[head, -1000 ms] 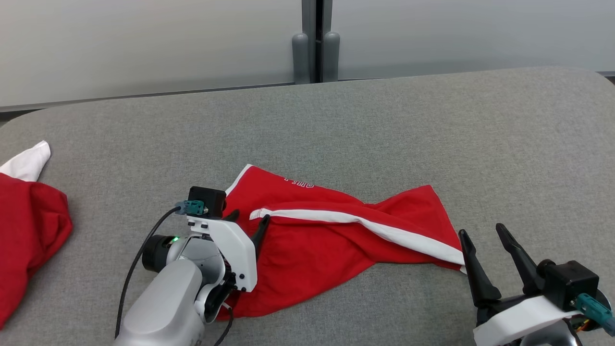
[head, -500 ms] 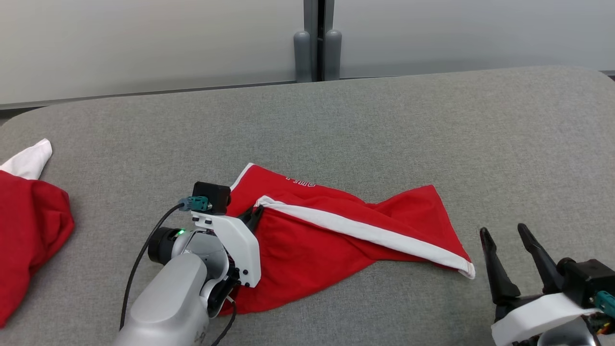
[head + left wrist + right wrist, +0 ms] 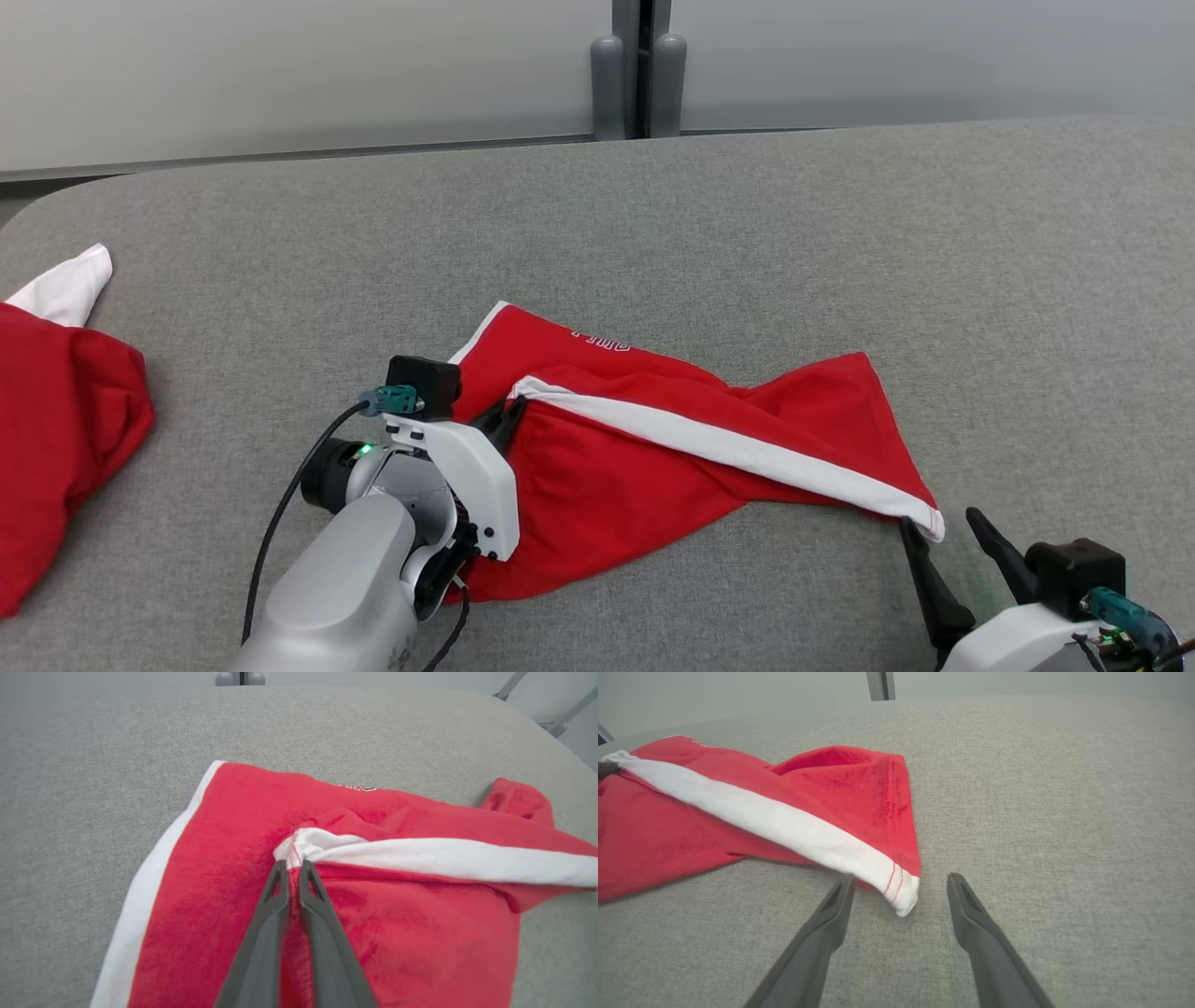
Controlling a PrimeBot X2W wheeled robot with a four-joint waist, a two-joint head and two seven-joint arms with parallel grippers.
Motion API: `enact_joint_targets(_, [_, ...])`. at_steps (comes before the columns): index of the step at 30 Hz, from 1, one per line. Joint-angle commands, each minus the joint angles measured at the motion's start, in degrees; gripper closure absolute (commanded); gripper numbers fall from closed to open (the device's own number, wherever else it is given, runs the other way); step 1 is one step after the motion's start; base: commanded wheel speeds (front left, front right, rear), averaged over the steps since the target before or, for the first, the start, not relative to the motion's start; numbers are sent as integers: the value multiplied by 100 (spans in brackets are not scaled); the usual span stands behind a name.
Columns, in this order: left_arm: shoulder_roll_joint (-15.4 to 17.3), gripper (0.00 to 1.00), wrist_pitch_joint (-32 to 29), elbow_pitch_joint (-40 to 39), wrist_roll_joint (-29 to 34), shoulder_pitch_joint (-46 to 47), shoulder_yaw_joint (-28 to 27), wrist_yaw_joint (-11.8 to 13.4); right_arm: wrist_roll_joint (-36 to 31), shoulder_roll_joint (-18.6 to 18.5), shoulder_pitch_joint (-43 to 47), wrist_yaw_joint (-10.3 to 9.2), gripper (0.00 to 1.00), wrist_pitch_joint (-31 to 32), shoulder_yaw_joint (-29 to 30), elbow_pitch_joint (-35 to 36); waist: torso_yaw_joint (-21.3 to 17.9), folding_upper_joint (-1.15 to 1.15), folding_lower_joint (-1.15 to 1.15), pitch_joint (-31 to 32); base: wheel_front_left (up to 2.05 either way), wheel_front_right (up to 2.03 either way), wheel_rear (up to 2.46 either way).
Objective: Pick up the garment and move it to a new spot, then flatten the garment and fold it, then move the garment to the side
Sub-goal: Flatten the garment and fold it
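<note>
The garment (image 3: 635, 467) lies crumpled at 6 o'clock on your bench (image 3: 840, 233): red cloth, white edging, a white band running diagonally. Your left pincer (image 3: 292, 864) is clenched on the band's 9 o'clock end. White lettering at 12 o'clock is unreadable. Your right pincer (image 3: 900, 877) is released, its fingers either side of the band's 4 o'clock corner.

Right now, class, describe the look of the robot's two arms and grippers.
The left gripper and right gripper each have two long, tapering dark grey fingers with slotted tips, on a white bracket carrying a black box with a teal connector. The left forearm is rounded silver-grey, with a black cable looping beside it and a small green light.
</note>
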State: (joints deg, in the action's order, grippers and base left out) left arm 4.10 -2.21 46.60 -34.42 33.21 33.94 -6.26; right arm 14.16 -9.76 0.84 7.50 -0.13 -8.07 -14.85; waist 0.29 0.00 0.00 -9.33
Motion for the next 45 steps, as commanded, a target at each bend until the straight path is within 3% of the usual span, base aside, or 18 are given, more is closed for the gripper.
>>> enact_joint_targets(1, [9,100,38,-29,-10,66,-1,-3,11,1,-61,-2,0,-48,-5,-36,9,0,0,-8,0,0,0])
enact_joint_targets(2, [10,100,58,-40,-16,71,-2,-3,0,7,-130,-2,0,-64,-48,-100,16,0,0,-18,0,0,0])
enact_joint_targets(4, [34,100,124,-72,-4,75,-1,2,-24,3,-268,-2,80,-130,-83,-216,36,0,0,-28,0,0,0])
enact_joint_targets(5, [48,100,174,-101,2,71,-11,16,-28,1,-325,-2,100,-157,-94,-248,47,0,0,-29,0,0,0])
enact_joint_targets(11, [192,100,477,-452,100,4,-23,109,10,-109,-517,-2,100,-428,-55,-86,51,0,0,47,0,0,0])
enact_joint_targets(18, [617,100,633,-1643,298,-77,-55,300,-142,-389,-826,-2,100,-441,77,891,-47,0,0,346,0,0,0])
enact_joint_targets(29, [1338,100,493,-4510,711,-352,-431,1200,-350,-910,-1294,-2,100,257,518,2747,-13,0,0,798,0,0,0])
enact_joint_targets(38, [1639,100,239,-5932,794,-1054,-589,1807,-171,-713,-1083,-2,100,706,846,3364,14,0,0,873,0,0,0])
enact_joint_targets(45, [1684,100,305,-6102,733,-1317,-643,1905,-76,-581,-984,-2,100,736,915,3301,21,0,0,782,0,0,0])
